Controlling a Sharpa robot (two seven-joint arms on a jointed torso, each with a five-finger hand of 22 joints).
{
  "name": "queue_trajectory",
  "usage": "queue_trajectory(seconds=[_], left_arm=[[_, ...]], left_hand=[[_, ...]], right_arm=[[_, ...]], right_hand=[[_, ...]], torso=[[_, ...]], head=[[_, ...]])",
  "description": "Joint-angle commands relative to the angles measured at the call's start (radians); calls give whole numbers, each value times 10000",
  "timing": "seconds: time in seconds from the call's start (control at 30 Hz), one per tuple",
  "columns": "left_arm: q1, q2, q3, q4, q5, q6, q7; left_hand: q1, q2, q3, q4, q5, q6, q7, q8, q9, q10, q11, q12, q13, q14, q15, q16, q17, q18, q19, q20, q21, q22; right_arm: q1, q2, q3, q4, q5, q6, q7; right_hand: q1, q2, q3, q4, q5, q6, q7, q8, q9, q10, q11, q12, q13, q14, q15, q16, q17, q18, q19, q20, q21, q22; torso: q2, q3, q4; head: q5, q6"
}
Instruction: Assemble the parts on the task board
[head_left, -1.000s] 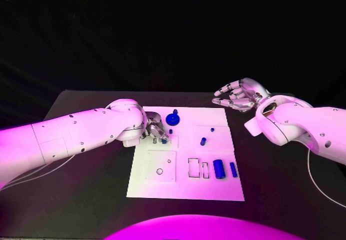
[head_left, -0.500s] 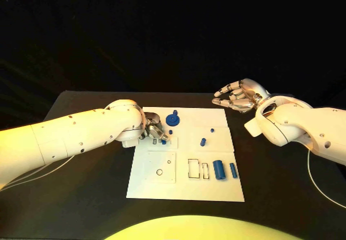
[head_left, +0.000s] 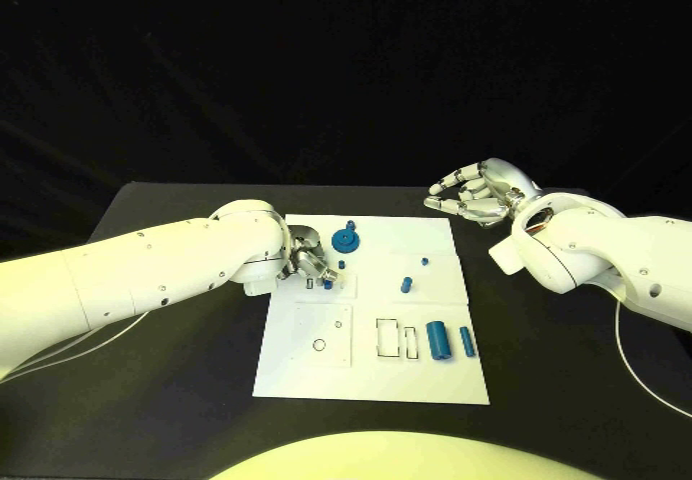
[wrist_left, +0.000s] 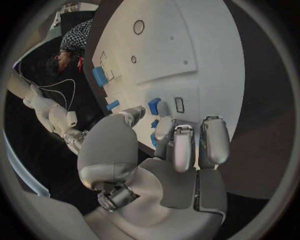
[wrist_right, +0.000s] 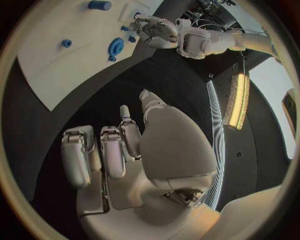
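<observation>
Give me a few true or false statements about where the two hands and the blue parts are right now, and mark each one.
1. The left hand is over the board. True.
2. The right hand holds a blue part. False: it holds nothing and hangs off the board's far right corner.
3. The blue gear sits near the board's far edge. True.
4. The two blue cylinders lie on the black table. False: they lie on the board, on its near right part.
5. The left hand's fingers are down by small blue parts. True.
</observation>
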Motion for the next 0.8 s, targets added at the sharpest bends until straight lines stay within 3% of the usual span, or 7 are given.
queue_trajectory(seconds=[0.03,0.23,0.37,0.43,0.53,0.63,0.8], left_arm=[[-2,-12,20,35,128,-31,96],[-1,-155,123,182,341,-269,109],[17,-311,359,317,669,-426,120],[70,-384,464,355,861,-530,134],[217,-452,625,337,1026,-580,165],[461,-487,737,235,1107,-556,203],[821,-341,810,-210,1050,-408,241]], left_hand=[[-95,5,-132,3,-85,29,14,-67,14,15,-32,21,-4,896,-33,22,2016,-53,-10,-53,-49,0],[-143,14,-270,8,-136,-16,25,-101,19,-86,-23,-116,-194,864,-30,-26,1896,-36,-56,-51,-83,-73],[2,51,-425,-13,-78,-219,93,-218,19,-279,32,-321,-463,812,9,-105,1710,11,-212,-24,-197,-305],[229,112,-542,-9,10,-512,217,-446,-46,-479,131,-500,-706,797,86,-131,1660,38,-316,34,-279,-448],[530,179,-663,-13,75,-796,381,-765,-184,-612,274,-552,-805,781,207,-159,1607,73,-434,133,-375,-616],[618,184,-725,-16,78,-869,431,-873,-236,-617,320,-518,-776,790,247,-147,1636,76,-436,167,-381,-619],[766,177,-832,-14,83,-944,504,-1014,-307,-812,386,-680,-1012,771,308,-172,1579,100,-505,215,-437,-720]], right_arm=[[-9,-4,1,0,-63,65,125],[-13,-14,1,-17,-42,19,157],[-15,-17,0,-54,-37,-6,172],[-16,-18,0,-78,-35,-15,176],[-16,-20,0,-111,-34,-30,181],[-16,-23,0,-136,-34,-45,179],[-15,-26,0,-151,-35,-54,173]], right_hand=[[-287,41,-71,31,-210,21,-9,52,1,-31,-9,-39,501,869,-50,-67,1901,-115,1020,-78,-54,2574],[-545,57,-212,33,-46,1,-14,73,1,-48,-12,-55,478,856,-55,-89,1850,-101,997,-83,-105,2544],[-564,59,-224,33,-48,-2,-15,75,1,-54,-12,-61,471,852,-54,-97,1830,-97,991,-84,-119,2535],[-576,60,-232,33,-50,-4,-14,75,1,-60,-13,-67,464,850,-54,-100,1823,-97,990,-84,-122,2534],[-581,60,-235,32,-50,-7,-14,74,0,-62,-13,-69,461,850,-54,-100,1822,-99,994,-84,-114,2539],[-595,65,-243,31,-52,-15,-13,72,-1,-59,-12,-66,464,850,-55,-100,1825,-99,993,-84,-115,2538],[-596,83,-247,21,-12,-30,-12,69,-4,-54,-11,-60,470,851,-56,-99,1828,-98,992,-84,-118,2536]], torso=[[-3,9,-7],[-11,1,2],[-14,15,-1],[-18,21,4],[-18,18,5],[1,14,0],[15,19,-9]], head=[[17,0],[18,49],[26,86],[33,112],[42,135],[64,161],[100,217]])
